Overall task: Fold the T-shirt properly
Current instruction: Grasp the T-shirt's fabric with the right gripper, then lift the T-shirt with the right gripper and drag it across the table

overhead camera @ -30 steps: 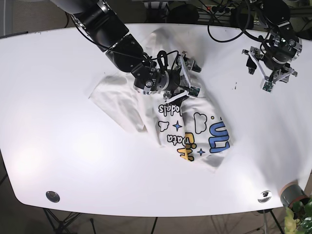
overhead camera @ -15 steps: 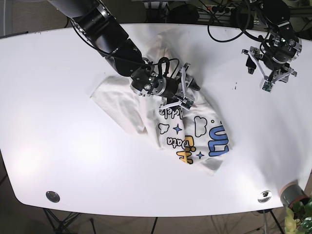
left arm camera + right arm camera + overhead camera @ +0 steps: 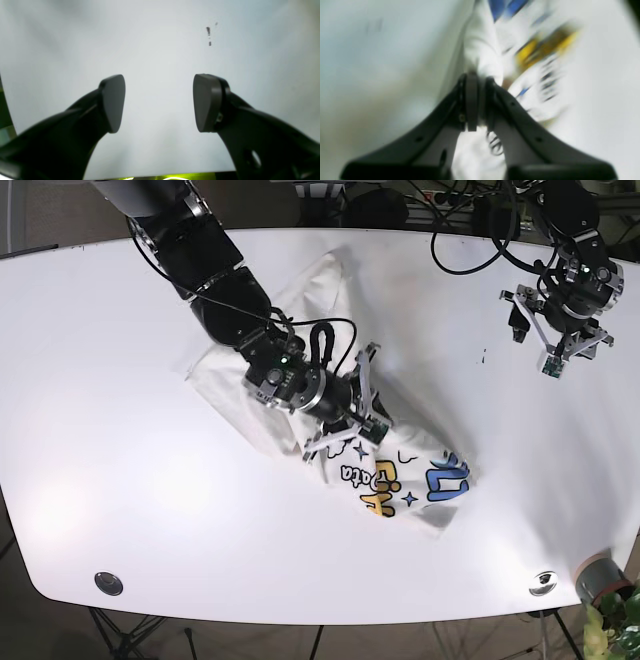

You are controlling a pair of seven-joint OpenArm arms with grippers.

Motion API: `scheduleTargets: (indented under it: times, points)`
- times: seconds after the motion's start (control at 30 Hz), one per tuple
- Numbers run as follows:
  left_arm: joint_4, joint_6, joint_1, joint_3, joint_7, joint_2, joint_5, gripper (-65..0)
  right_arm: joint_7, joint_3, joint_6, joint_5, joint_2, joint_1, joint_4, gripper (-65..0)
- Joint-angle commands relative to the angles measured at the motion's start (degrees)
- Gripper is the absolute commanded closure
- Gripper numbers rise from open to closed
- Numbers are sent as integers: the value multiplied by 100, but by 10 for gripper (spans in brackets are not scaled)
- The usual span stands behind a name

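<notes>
The white T-shirt (image 3: 405, 480), with a blue, yellow and black print, lies crumpled at the middle of the table. My right gripper (image 3: 341, 430) sits over its centre, shut on a bunched fold of the cloth. In the blurred right wrist view the right gripper (image 3: 478, 79) has white T-shirt (image 3: 482, 55) fabric pinched between closed fingers, with the print beyond them. My left gripper (image 3: 538, 340) hovers over bare table at the far right, well away from the shirt. In the left wrist view the left gripper (image 3: 160, 102) is open with nothing between its fingers (image 3: 113, 102).
The white table (image 3: 120, 430) has two round metal fittings (image 3: 108, 583) near its front edge. Small dark marks (image 3: 208, 31) lie on the table just ahead of the left gripper. A plant pot (image 3: 600, 578) stands off the front right corner. Cables hang behind the far edge.
My right gripper has moved toward the front of the table, rising and closing on a fold of the shirt. The left arm has barely shifted.
</notes>
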Motion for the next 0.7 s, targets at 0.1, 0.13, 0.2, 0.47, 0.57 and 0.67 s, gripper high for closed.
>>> scheduleTargets:
  times: [0.1, 0.13, 0.2, 0.47, 0.57, 0.67]
  points:
    - [193, 5, -518, -245, -53, 389, -28, -371, -664, 451, 415, 50, -74, 782, 970, -22]
    - [220, 5, -615, -351, -53, 485, -20, -351, -840, 539, 476, 68, -74, 1037, 1110, -22]
    - [220, 5, -729, -412, -53, 635, -20, -322, -1086, 653, 547, 86, -66, 1441, 1242, -22]
    - [211, 5, -896, -219, -53, 740, -20, -311, -1649, 1251, 1048, 33, -39, 3287, 1040, -22]
    - [211, 5, -888, 10, -53, 731, -20, -311, -1842, 1418, 1083, 33, -48, 3911, 706, -22]
    - [211, 5, -888, 71, -53, 731, -2, -311, -2124, 1585, 1065, 33, -74, 4562, 512, -22]
